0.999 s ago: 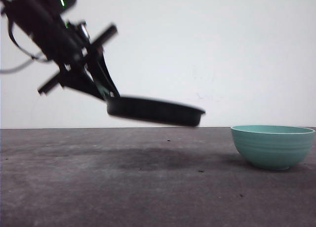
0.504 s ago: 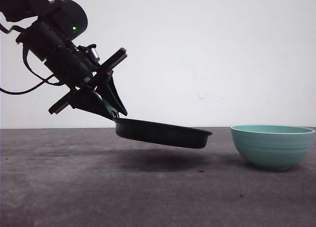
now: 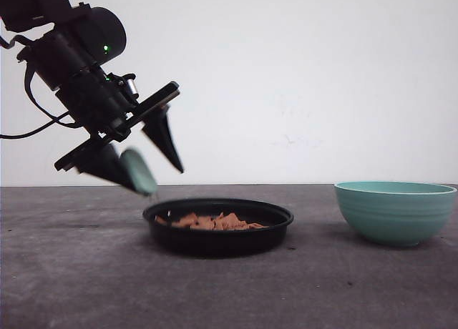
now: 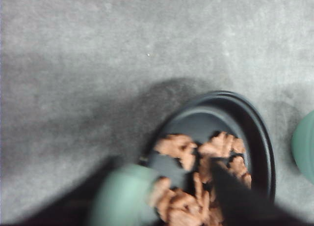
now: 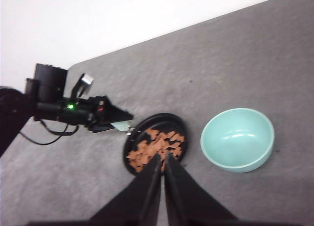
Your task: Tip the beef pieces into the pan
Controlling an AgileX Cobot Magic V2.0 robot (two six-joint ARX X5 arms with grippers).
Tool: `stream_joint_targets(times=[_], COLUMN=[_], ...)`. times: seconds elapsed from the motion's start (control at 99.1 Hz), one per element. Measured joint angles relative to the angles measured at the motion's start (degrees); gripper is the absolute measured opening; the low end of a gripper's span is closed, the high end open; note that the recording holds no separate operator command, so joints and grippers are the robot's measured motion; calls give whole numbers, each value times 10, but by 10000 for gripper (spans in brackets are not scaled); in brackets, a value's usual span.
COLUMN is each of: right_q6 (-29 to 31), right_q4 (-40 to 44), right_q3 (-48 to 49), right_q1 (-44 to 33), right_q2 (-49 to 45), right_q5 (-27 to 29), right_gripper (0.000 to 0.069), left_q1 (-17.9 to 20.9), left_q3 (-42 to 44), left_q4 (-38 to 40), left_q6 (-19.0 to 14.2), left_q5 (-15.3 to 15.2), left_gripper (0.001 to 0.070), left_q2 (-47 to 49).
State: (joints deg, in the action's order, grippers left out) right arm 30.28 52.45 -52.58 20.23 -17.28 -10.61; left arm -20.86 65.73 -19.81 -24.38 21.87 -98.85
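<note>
Left end effector (image 3: 154,168) angled down over pan (image 3: 217,232).

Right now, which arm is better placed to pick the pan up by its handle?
Left. The left gripper has its jaws on either side of the mint-green handle of the pan, low over the table. The right gripper hangs high above, jaws together.

Beef pieces (image 3: 215,221) lie in the pan (image 3: 217,236), bowl (image 3: 395,212) to its right.
</note>
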Motion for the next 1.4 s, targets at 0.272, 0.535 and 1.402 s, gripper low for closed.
stream_joint_targets(times=[0.272,0.535,1.402], right_q6=[-5,-72,-349], right_q4=[14,0,-69], right_q3=[0,0,0], right_q1=[0,0,0], right_q2=[0,0,-36], right_q5=[-13,73,151], right_gripper=[10,10,10], left_q1=[1,4,-22], left_q3=[2,3,-128], left_q4=[-85,-75,-237], left_q6=[57,71,70], left_q5=[-47,-126,-333], left_gripper=[668,670,13], left_q2=[28,238,749])
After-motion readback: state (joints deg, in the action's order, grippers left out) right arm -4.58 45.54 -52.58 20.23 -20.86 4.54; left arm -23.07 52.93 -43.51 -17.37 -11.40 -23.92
